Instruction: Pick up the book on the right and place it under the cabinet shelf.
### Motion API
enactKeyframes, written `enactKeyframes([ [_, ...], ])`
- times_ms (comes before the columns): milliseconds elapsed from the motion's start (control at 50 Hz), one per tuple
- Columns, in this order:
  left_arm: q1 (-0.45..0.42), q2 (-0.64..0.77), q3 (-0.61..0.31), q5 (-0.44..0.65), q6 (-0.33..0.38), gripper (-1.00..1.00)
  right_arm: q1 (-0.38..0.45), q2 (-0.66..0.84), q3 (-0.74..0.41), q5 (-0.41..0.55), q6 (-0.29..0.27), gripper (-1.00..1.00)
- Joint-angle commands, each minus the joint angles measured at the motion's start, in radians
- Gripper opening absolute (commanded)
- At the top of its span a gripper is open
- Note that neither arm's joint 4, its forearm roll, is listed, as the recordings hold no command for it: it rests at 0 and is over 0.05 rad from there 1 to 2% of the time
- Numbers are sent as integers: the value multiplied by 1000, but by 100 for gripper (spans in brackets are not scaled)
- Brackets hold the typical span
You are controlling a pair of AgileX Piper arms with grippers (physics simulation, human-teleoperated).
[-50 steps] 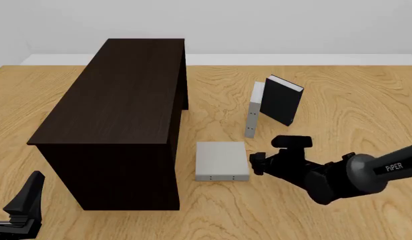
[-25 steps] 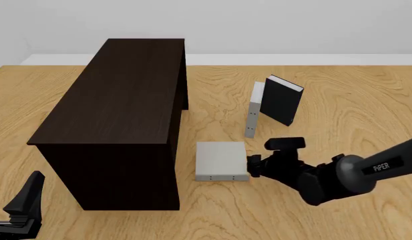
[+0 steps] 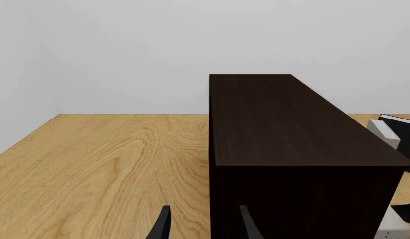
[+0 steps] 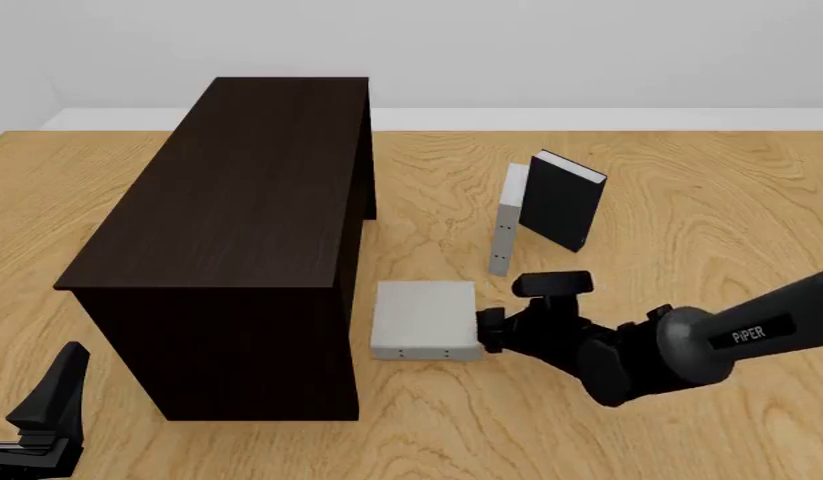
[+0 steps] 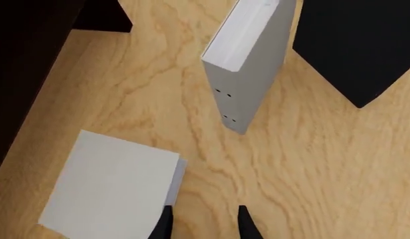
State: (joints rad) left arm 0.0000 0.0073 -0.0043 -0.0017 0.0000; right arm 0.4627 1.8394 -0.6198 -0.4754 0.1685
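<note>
The light-grey book (image 4: 419, 318) lies flat on the table just right of the dark cabinet shelf (image 4: 224, 200), with tiny dots on its near edge. My right gripper (image 4: 489, 330) is low at the book's right edge and touches it, jaws open. In the right wrist view the book (image 5: 108, 191) lies beside one fingertip (image 5: 166, 224), not between the two, and the gripper (image 5: 205, 226) holds nothing. My left gripper (image 4: 51, 410) rests open and empty at the near left, facing the cabinet (image 3: 291, 124).
A slimmer pale grey book (image 4: 502, 235) stands upright behind the right gripper, with a black book (image 4: 562, 200) standing next to it. Both show in the right wrist view, the grey one (image 5: 248, 64) and the black one (image 5: 354, 45). Bare wooden table lies to the right.
My right gripper has moved left, and the flat grey book has slid left with it, closer to the cabinet. The left arm has not moved.
</note>
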Motion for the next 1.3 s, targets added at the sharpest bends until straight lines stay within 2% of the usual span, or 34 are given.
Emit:
enactKeyframes([
  [20,0,0,0,0,0,100,68,-4,-56,20,153,100],
  [1300,0,0,0,0,0,100,274,117,-272,83,186,100],
])
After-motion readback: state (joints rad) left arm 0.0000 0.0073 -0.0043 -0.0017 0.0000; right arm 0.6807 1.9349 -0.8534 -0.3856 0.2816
